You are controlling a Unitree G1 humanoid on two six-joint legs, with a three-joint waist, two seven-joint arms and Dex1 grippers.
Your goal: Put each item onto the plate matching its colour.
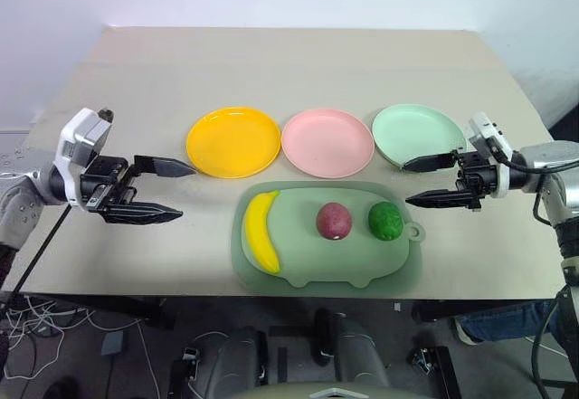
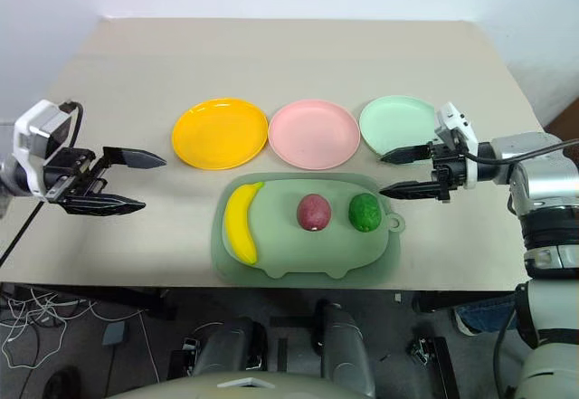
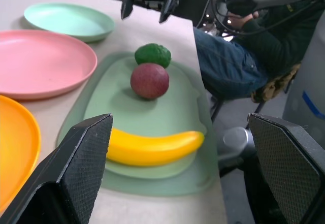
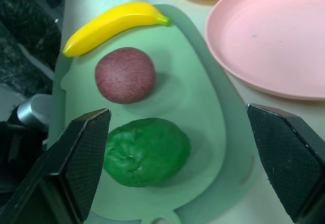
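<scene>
Left eye view: we see banana, red fruit & green fruit all on the pig-shaped mat, w/ yellow plate, pink plate & mint plate bare behind it. Left gripper & right gripper hover either side, both spread wide, holding nothing.

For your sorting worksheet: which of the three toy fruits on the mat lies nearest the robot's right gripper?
The bumpy green fruit: it sits at the mat's end beside the right gripper, unlike the red fruit and banana.
</scene>
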